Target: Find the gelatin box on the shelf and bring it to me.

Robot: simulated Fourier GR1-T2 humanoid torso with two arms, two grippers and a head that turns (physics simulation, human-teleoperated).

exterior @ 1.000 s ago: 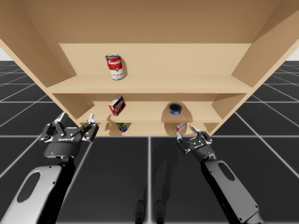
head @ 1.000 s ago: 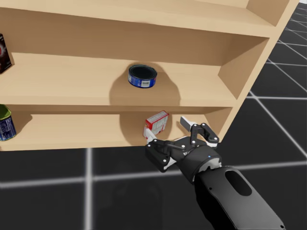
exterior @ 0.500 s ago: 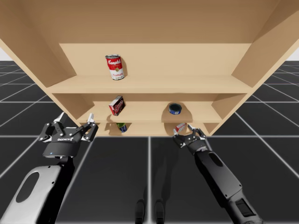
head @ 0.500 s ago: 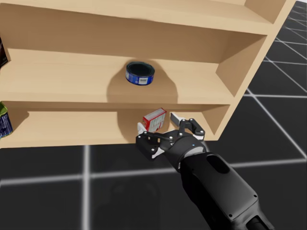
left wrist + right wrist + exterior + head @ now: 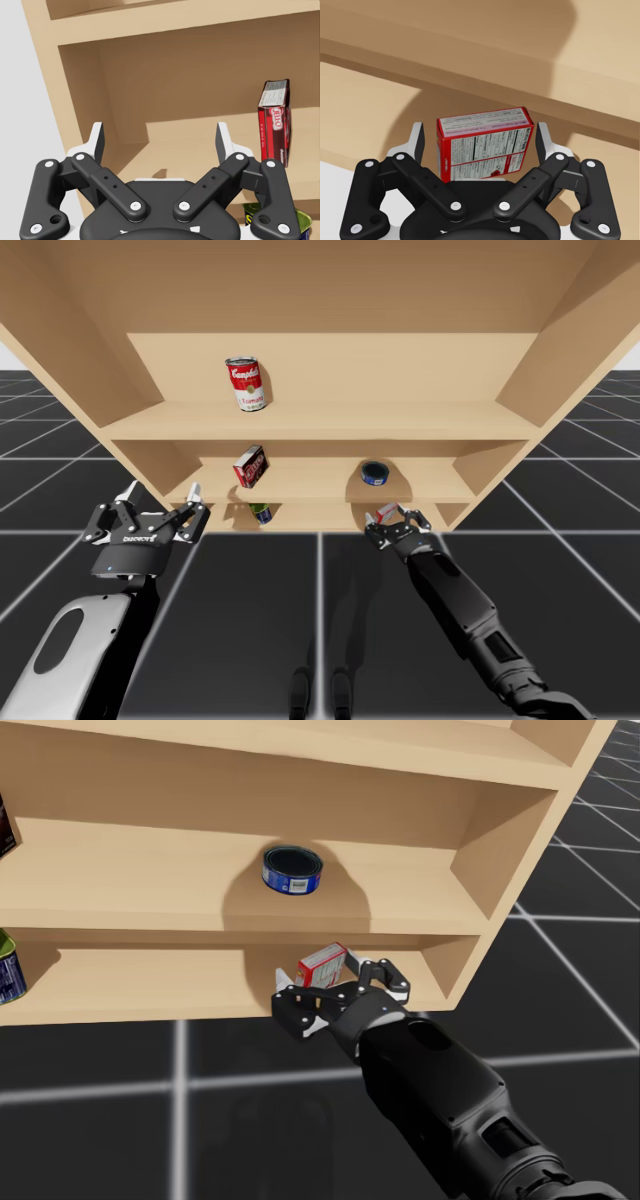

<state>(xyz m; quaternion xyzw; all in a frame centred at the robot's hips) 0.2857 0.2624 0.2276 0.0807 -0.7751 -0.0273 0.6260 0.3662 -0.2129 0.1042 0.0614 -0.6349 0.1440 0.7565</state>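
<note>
Straddling the red-and-white gelatin box on the lowest shelf with the right end effector, fingers spread wide, gaps on both sides. Above it, a blue tin; just beside, the side wall. Likewise spread wide, the left end effector, with a tall red box ahead and off to one side, and a green can under that.

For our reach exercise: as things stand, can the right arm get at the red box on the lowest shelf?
Probably yes: the red box stands within the open right claw, and nothing sits between them to block a grasp.
</note>
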